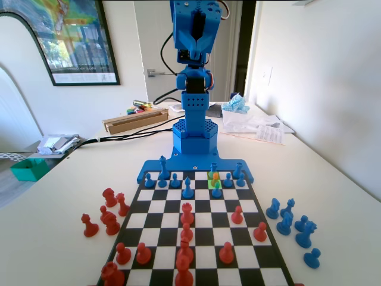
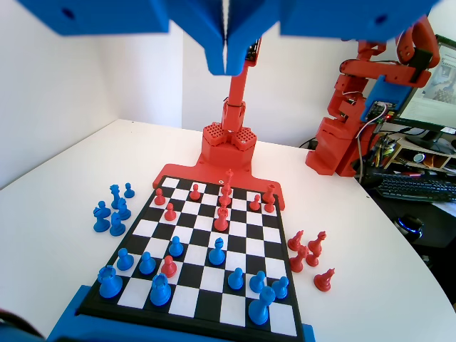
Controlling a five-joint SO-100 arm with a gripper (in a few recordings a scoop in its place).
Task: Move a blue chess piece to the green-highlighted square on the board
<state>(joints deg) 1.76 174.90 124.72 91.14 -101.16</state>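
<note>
While gripper (image 2: 225, 60) hangs closed w/ nothing held, slim plastic blue chess piece (image 1: 216, 189) stands beside green-highlighted square (image 1: 214, 176).

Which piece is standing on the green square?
The red chess piece right of centre in the fixed view's far rows; it alone stands on the green-highlighted square.

The board (image 1: 196, 238) is a flat black-and-white checkered chessboard with a thin dark edge, lying in the lower centre of the fixed view and the lower centre of the wrist view (image 2: 214, 242). The green-highlighted square (image 1: 214, 177) sits in the board's far row, right of centre in the fixed view, tinted bright light green. A blue chess piece (image 1: 216, 189), small, slim and solid blue, stands upright just in front of that square, its top overlapping the green tint in the picture. Other blue pieces like it stand upright along the same far rows.
</note>
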